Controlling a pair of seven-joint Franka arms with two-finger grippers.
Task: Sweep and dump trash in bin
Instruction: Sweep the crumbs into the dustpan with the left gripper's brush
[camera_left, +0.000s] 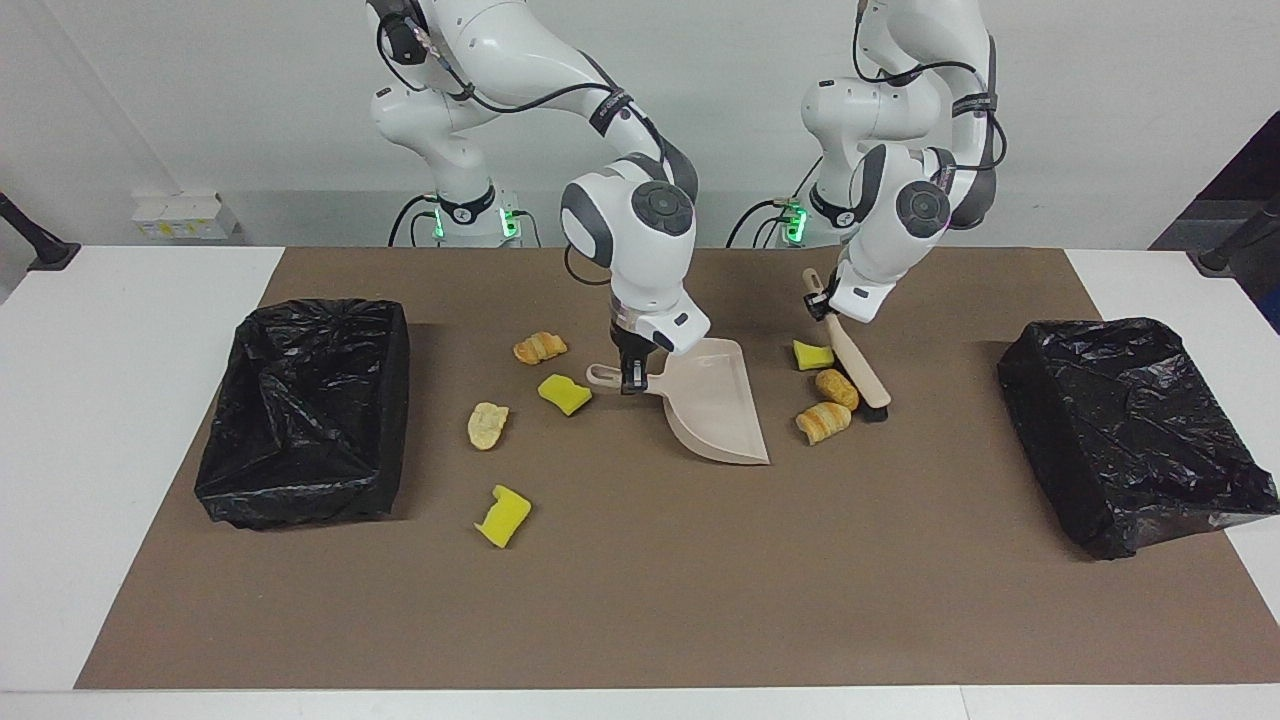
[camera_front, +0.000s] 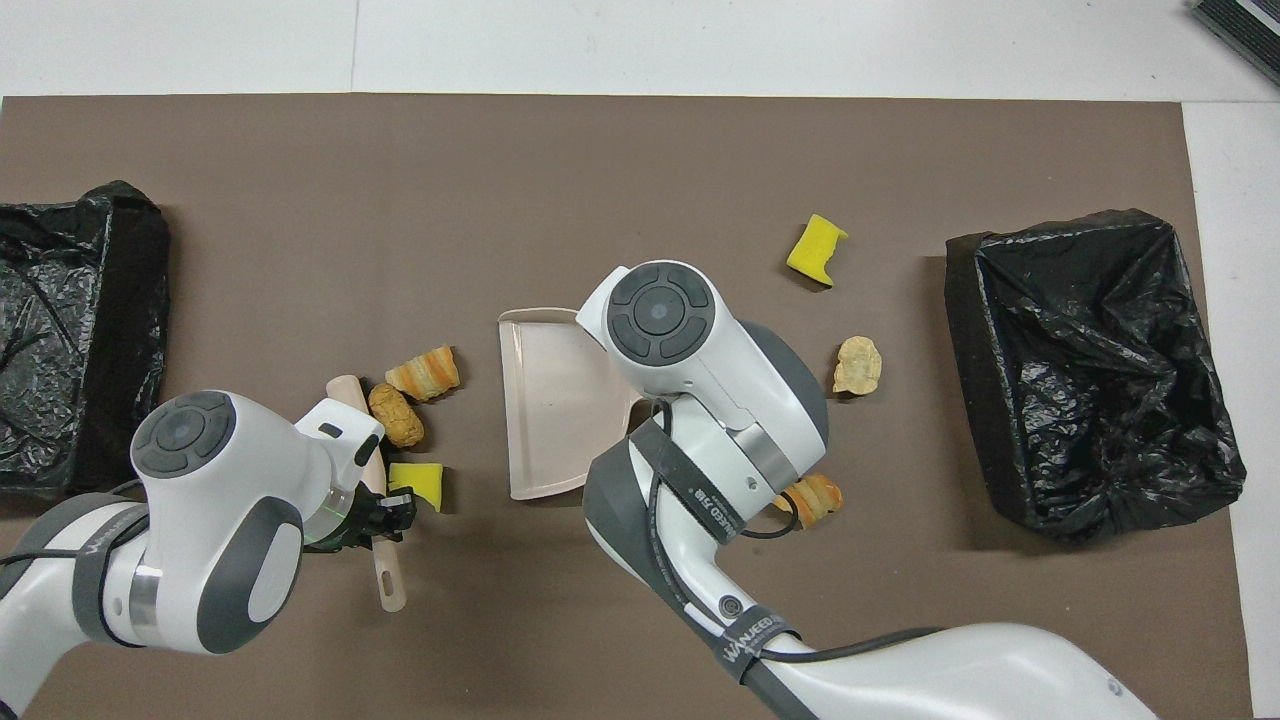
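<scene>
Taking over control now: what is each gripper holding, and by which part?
Left gripper is shut on the brush, high on its handle. Right gripper is shut on the dustpan, on its handle.

My workspace is brightly and evenly lit from above. Shadows under my arms and beside the bins (camera_left: 305, 410) fall soft and short on the brown mat (camera_left: 640, 580). The black bin liners carry small glints of glare. Both views are sharp, with no blur I can see.
</scene>
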